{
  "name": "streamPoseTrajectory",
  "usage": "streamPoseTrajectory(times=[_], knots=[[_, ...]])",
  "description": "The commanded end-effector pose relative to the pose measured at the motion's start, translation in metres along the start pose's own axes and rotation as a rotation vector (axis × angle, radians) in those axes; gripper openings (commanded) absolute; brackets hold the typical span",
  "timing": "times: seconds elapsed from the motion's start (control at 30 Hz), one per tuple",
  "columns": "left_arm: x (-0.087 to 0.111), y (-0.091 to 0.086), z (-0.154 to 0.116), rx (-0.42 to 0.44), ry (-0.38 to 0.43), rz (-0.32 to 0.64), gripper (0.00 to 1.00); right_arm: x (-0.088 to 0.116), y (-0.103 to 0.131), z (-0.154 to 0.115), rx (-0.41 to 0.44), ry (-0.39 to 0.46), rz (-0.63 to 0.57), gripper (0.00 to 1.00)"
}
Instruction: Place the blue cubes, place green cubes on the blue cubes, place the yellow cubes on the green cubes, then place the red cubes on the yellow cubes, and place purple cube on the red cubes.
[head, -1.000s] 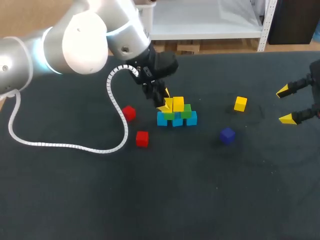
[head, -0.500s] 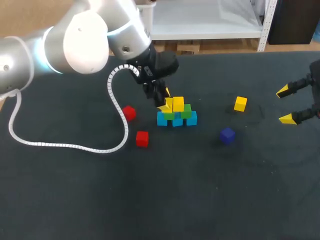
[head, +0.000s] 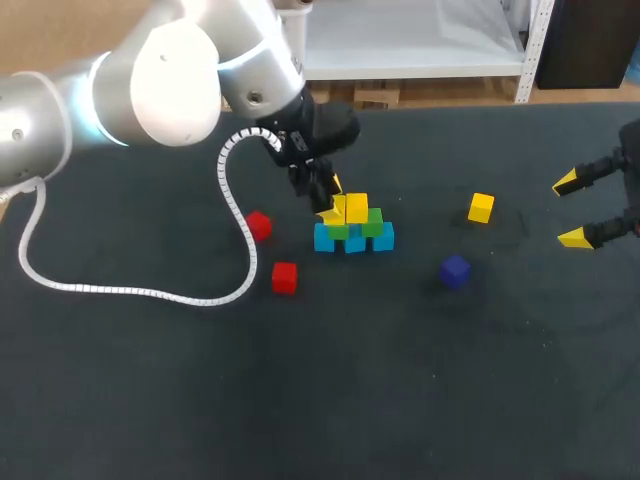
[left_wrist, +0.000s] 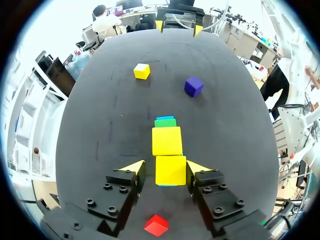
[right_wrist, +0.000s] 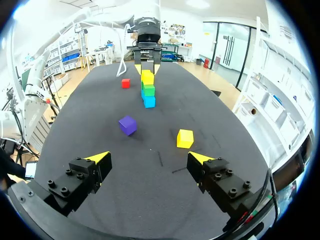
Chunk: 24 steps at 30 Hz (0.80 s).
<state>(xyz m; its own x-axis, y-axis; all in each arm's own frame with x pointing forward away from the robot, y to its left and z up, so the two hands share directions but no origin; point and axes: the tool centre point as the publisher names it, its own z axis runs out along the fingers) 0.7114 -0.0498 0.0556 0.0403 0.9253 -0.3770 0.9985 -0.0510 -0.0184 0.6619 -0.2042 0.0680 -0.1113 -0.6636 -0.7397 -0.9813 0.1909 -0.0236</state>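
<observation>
Across the counter (head: 150, 400) your left arm (head: 160, 80) comes in from 10 o'clock. Its left pincer (left_wrist: 166, 170) stands open astride one of the stacked yellow cubes (head: 357, 207). These sit on the green cubes (head: 372, 224) over the blue cubes (head: 354, 240), which the wrist view mostly hides. Your right pincer (head: 570, 210) hangs open at 3 o'clock. From the stack, the loose yellow cube (head: 481, 207) lies at 3, the purple cube (head: 455, 270) at 4 and the red cubes (head: 284, 277) around 8.

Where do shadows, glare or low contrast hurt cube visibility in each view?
Head view: the purple cube has little contrast against the dark table; bright highlights on the left arm; the left gripper hides part of the stack. Left wrist view: glare whitens the top of the loose yellow cube, no hard shadows. Right wrist view: purple cube reads clearly, only faint shadows by the cubes.
</observation>
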Motion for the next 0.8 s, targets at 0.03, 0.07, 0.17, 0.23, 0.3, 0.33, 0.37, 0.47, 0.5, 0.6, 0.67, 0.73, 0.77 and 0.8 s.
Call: streamPoseTrajectory(times=[0.03,0.07,0.17,0.23,0.3,0.33,0.37,0.47,0.5,0.6,0.67,0.73,0.77,0.8], knots=[[-0.0015,0.0040,0.0003,0.008,0.005,-0.001,0.50,0.0001,0.0000,0.0001,0.001,-0.001,-0.001,1.00],[-0.0016,0.0040,0.0004,0.008,0.005,-0.001,0.50,0.0001,0.0000,0.0001,0.001,-0.001,-0.001,1.00],[-0.0017,0.0041,0.0005,0.009,0.006,-0.002,0.50,0.0001,0.0000,0.0001,0.001,-0.001,-0.001,1.00],[-0.0018,0.0042,0.0007,0.009,0.006,-0.002,0.50,0.0001,0.0000,0.0001,0.001,-0.001,-0.001,1.00],[-0.0019,0.0043,0.0008,0.009,0.006,-0.002,0.50,0.0001,0.0000,0.0001,0.001,-0.001,-0.001,1.00],[-0.0020,0.0044,0.0008,0.009,0.006,-0.002,0.50,0.0001,0.0000,0.0001,0.001,-0.001,-0.001,1.00],[-0.0021,0.0045,0.0007,0.009,0.007,-0.001,0.50,0.0001,0.0000,0.0001,0.001,-0.001,-0.001,1.00],[-0.0021,0.0048,0.0006,0.008,0.008,0.000,0.51,0.0001,0.0000,0.0001,0.001,-0.001,-0.001,1.00],[-0.0022,0.0049,0.0004,0.008,0.009,0.001,0.52,0.0001,0.0000,0.0001,0.001,-0.001,-0.001,1.00],[-0.0029,0.0045,-0.0006,0.007,0.010,0.002,0.58,0.0001,0.0000,0.0001,0.001,-0.001,-0.001,1.00],[-0.0031,0.0030,-0.0019,0.005,0.010,0.004,0.76,0.0001,0.0000,0.0001,0.001,-0.001,-0.001,1.00],[-0.0023,0.0007,-0.0032,0.004,0.010,0.004,0.91,0.0001,0.0000,0.0001,0.001,-0.001,-0.001,1.00],[-0.0018,-0.0009,-0.0044,0.003,0.009,0.004,0.94,0.0001,0.0000,0.0001,0.001,-0.001,-0.001,1.00],[-0.0013,-0.0028,-0.0059,0.003,0.008,0.004,1.00,0.0001,0.0000,0.0001,0.001,-0.001,-0.001,1.00]])
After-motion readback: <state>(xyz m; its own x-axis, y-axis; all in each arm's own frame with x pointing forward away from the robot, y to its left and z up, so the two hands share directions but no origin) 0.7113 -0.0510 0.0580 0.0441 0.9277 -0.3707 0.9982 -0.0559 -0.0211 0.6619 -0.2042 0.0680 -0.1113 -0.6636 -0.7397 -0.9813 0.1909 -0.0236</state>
